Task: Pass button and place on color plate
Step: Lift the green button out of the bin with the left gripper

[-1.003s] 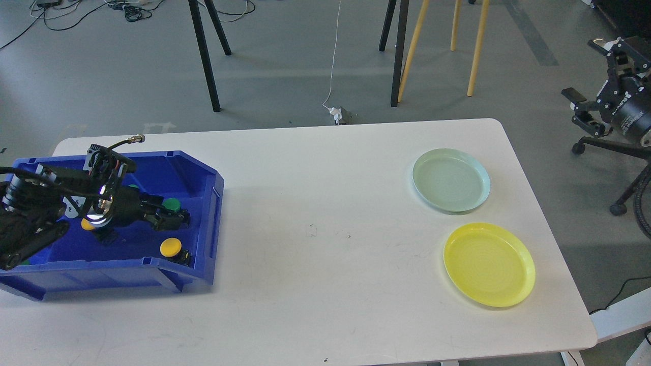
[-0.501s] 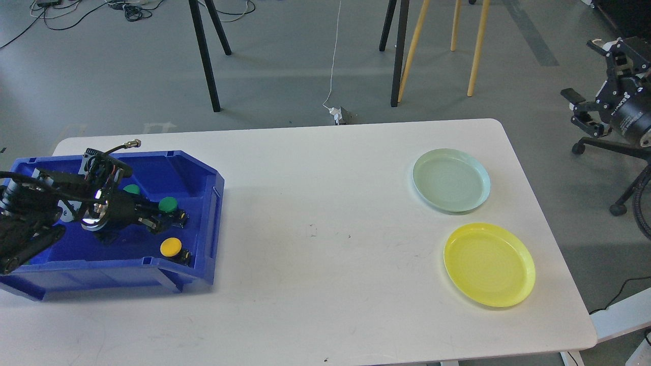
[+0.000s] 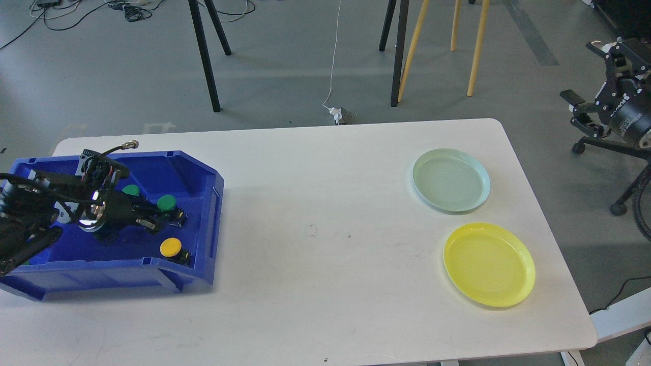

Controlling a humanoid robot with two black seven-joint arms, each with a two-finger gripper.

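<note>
My left gripper (image 3: 165, 217) reaches into the blue bin (image 3: 152, 264) from the left and looks shut on the black base of a green button (image 3: 167, 203). A second green button (image 3: 131, 190) lies further back in the bin. A yellow button (image 3: 171, 247) sits near the bin's front wall, apart from the gripper. My right gripper (image 3: 581, 112) hangs open and empty off the table's far right edge. The pale green plate (image 3: 451, 180) and the yellow plate (image 3: 489, 264) lie empty at the table's right side.
The white table (image 3: 315, 254) spans the view, with bare surface between the bin and the plates. Chair and stool legs (image 3: 399, 56) stand on the floor behind the table. An office chair base (image 3: 618, 152) stands at the far right.
My left gripper has drawn back a little to the left inside the bin, and the green button has shifted left with it. A second green button came into view behind it. The right gripper barely moved.
</note>
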